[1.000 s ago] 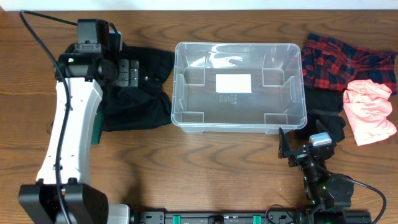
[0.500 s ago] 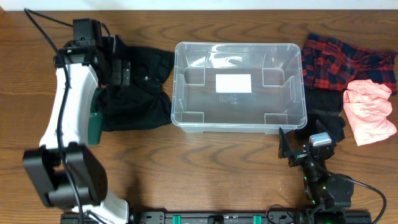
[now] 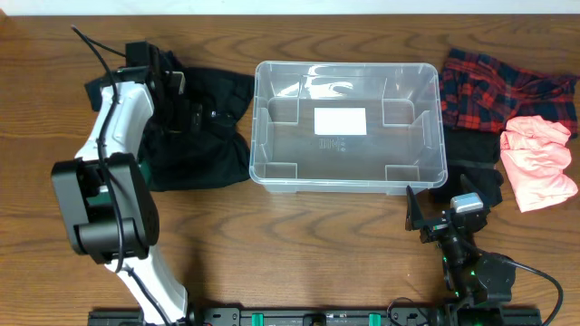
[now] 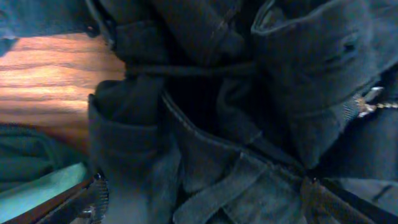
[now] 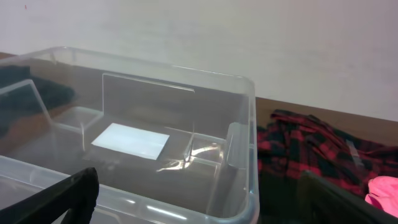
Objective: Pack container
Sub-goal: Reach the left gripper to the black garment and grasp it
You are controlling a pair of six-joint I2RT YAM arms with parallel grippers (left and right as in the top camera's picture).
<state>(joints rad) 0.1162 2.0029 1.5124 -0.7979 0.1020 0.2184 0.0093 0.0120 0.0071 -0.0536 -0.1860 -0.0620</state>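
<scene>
While both arms are holding their jaws spread wide with nothing between them, the container is sitting upright at the middle of the table, its white label showing on the base. Left gripper is hanging low over a crumpled black garment lying just left of the container; in the wrist view the dark folds are filling nearly the whole picture, and whether the fingers are touching cloth I cannot tell. Right gripper is sitting by the robot's side of the table, just beside the container's near right corner, facing its clear wall. A plaid shirt, a pink garment and a black cloth are lying right of the container.
</scene>
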